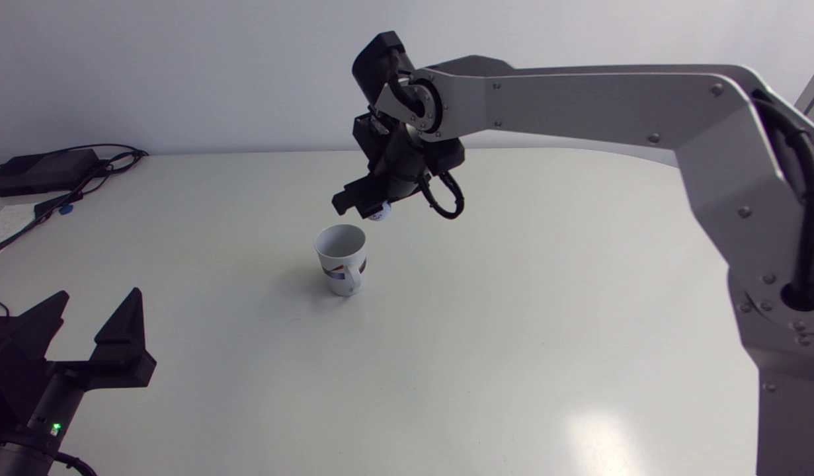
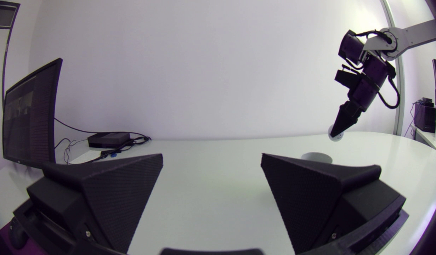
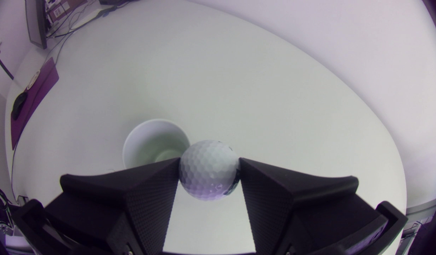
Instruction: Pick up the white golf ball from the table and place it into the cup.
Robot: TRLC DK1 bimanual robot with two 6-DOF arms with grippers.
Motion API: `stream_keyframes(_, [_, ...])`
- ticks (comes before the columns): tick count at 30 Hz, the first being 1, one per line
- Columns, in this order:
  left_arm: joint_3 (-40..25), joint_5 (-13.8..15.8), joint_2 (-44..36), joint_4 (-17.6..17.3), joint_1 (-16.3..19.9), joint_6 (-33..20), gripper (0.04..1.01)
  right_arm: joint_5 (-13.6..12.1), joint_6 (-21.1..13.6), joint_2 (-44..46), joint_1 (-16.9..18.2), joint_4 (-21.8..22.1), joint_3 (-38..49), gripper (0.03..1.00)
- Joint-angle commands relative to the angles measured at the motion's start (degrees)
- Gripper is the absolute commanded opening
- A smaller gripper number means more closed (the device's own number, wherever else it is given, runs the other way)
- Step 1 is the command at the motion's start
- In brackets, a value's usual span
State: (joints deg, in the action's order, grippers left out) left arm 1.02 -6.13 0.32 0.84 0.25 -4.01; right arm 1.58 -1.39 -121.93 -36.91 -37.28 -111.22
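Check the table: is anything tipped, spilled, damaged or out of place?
Nothing stands out. The cup stands upright and empty on the table, and the golf ball sits squarely between the fingers of the right gripper, in the air near the cup's rim.

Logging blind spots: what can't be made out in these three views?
Head view: the golf ball is mostly covered by the right end effector; only a sliver shows.
Left wrist view: the cup shows only its rim; a finger of the left end effector hides its body.
Right wrist view: the cup's handle and near wall sit behind the right end effector.
Head view: the cup's print is too small to make out.
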Motion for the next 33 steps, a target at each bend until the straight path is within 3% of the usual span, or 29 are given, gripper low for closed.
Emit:
stream_keyframes(1, [-1.02,0.59,-0.93,0.04,-0.34,-0.47,0.993,0.17,-1.16,-3.05,-1.33,0.28,-3.92,0.349])
stream_keyframes(9, [-1.02,0.59,-0.93,0.04,-0.34,-0.47,0.993,0.09,-1.07,-8.59,-3.88,-0.69,-9.72,0.346])
stream_keyframes(25, [-1.02,0.59,-0.93,0.04,-0.34,-0.47,0.993,0.09,-0.28,-11.05,-4.84,-0.43,-7.26,0.354])
stream_keyframes(30, [-1.02,0.59,-0.93,0.04,-0.34,-0.47,0.993,0.26,0.07,-11.84,-4.84,-0.60,-7.17,0.508])
stream_keyframes(33, [-1.02,0.59,-0.93,0.04,-0.34,-0.47,0.993,0.35,0.07,-12.10,-4.93,-0.60,-7.17,0.510])
